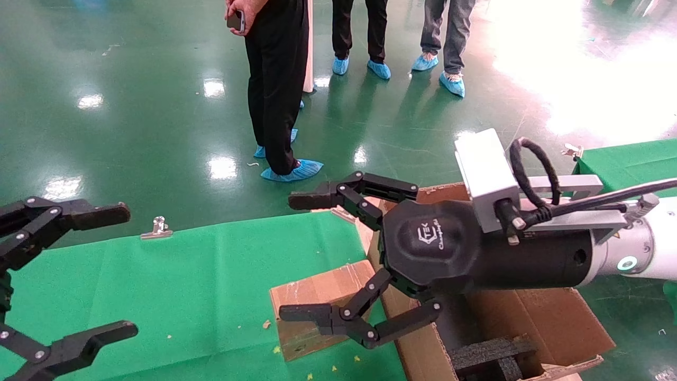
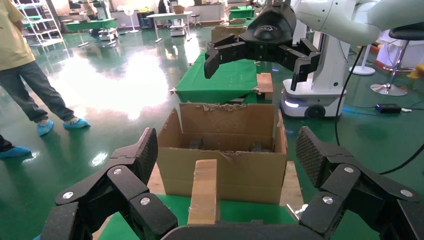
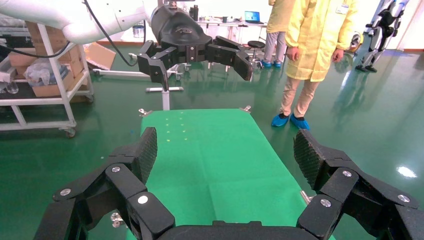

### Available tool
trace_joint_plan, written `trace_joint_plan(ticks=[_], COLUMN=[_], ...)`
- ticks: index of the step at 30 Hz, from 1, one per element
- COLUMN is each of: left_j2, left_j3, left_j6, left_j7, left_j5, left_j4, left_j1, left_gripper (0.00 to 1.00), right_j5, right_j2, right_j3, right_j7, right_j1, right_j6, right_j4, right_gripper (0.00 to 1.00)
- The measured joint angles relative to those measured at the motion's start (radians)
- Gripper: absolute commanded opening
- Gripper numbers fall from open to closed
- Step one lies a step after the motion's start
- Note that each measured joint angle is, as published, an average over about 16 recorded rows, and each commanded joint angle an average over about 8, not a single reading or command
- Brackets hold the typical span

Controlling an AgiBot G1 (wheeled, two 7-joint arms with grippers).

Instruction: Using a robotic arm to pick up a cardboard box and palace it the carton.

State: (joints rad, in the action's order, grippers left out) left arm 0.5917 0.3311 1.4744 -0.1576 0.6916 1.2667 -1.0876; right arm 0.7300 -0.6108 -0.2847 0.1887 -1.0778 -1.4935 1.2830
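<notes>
The small cardboard box (image 1: 317, 307) lies on the green cloth, touching the left wall of the large carton (image 1: 550, 323). My right gripper (image 1: 300, 256), on the white arm, is open and empty. It hovers over the small box and the carton's left flap. My left gripper (image 1: 117, 271), all black, is open and empty at the table's left end. In the left wrist view the box (image 2: 204, 192) lies between my left gripper's spread fingers (image 2: 228, 155), with the carton (image 2: 225, 172) behind it. The right wrist view shows my right gripper (image 3: 225, 155) over bare cloth; the box is hidden there.
Black foam blocks (image 1: 492, 354) sit inside the carton. A metal clip (image 1: 157, 228) holds the green cloth (image 1: 201, 286) at the table's far edge. Several people (image 1: 275, 84) stand on the green floor beyond the table. Another green table (image 1: 629, 164) stands at far right.
</notes>
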Motion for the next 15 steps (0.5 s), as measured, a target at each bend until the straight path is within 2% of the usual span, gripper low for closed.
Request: trace_joint_plan(ticks=[10, 11, 15], left_j2=[0.0, 0.0, 0.0], left_j3=[0.0, 0.0, 0.0], left_j6=[0.0, 0.0, 0.0], left_j7=[0.0, 0.0, 0.0], left_j5=[0.0, 0.0, 0.0], left_j4=[0.0, 0.0, 0.0], left_j1=[0.0, 0.0, 0.0], left_gripper=[0.99, 0.92, 0.42], right_j5=[0.0, 0.0, 0.0], right_j2=[0.0, 0.0, 0.0], right_j3=[0.0, 0.0, 0.0], right_j7=[0.0, 0.0, 0.0], right_j1=[0.0, 0.0, 0.0], right_j6=[0.0, 0.0, 0.0], right_j4=[0.0, 0.0, 0.0], right_gripper=[1.0, 1.0, 1.0])
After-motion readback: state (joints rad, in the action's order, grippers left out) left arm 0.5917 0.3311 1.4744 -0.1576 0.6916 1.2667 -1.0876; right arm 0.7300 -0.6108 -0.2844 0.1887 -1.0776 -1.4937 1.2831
